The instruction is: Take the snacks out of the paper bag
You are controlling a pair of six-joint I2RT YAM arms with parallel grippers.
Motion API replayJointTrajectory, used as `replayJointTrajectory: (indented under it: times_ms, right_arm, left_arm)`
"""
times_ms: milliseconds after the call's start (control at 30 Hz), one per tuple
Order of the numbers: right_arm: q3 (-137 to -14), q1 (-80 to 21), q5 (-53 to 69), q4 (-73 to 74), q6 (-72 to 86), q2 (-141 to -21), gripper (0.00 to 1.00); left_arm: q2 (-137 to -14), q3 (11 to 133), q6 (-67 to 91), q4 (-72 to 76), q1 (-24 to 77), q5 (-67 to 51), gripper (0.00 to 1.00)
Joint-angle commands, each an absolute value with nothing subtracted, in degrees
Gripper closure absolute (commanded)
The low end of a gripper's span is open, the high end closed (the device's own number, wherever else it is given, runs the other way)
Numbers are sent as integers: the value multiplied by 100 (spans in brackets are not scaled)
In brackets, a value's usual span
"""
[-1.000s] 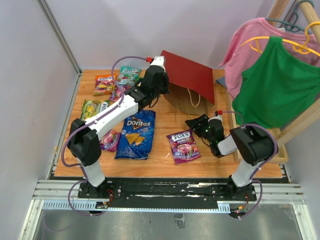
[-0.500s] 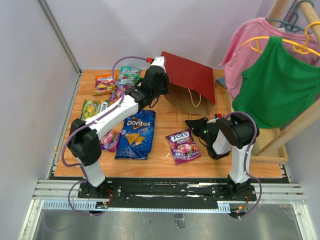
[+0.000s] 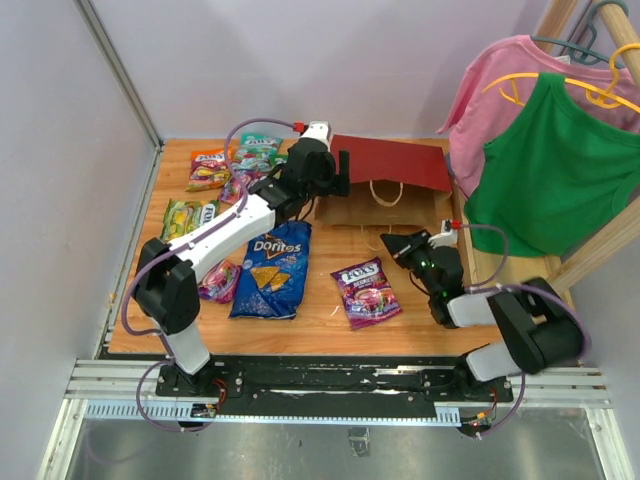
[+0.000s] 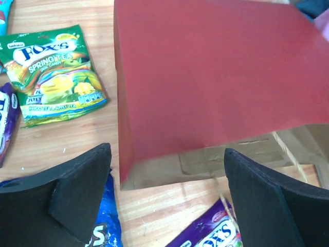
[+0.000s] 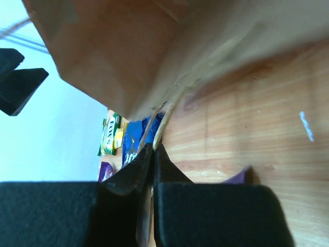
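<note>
From my station, the paper bag lies on its side on the bench, straight ahead of the left pincer. The bag's upper panel is flat, matte and dark red. Under it the mouth gapes toward the arms and shows a brown kraft lining, with a thin twisted handle looped across that lining.

On the left wrist camera the left pincer stands spread wide. Both black fingers are clear of the bag, and the corner of the red panel and its kraft underside fill the gap beyond the tips.

The right pincer sits just on the near side of the bag's mouth. On its own camera it is pressed together. Pale handle strands run down from the kraft wall into the seam between the fingers, so I read it as pinching the bag's handle.

The snacks I can see lie out on the bench, all glossy:
- A purple Fox's packet is just left of the right pincer and nearer the bases.
- The blue Doritos bag is behind the left pincer, beside that arm's forearm.
- A green Spring Tea packet lies off the left pincer's left finger.
- An orange packet and a teal packet lie farther out on that same side.
</note>
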State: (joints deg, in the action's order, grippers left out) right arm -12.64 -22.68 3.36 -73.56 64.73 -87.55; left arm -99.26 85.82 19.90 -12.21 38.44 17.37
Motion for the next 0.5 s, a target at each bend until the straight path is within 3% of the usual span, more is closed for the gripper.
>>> replayJointTrajectory:
  times_ms: [0,100,467]
  right_arm:
    - [-2079,-2483,248,-3909,5315,-7137,99]
    - [-2554,-2559,36,-2518,4792,-6342,99]
    - [-3485,-2526,238,-1714,4397,-6316,99]
  left_arm:
    - [-9215,8516,1903,-1144,3845,1146,3]
    - [-8726,8435,1903,-1250,3844,696,0]
    - [-6880,7696,1907,-1624,3848,1104,0]
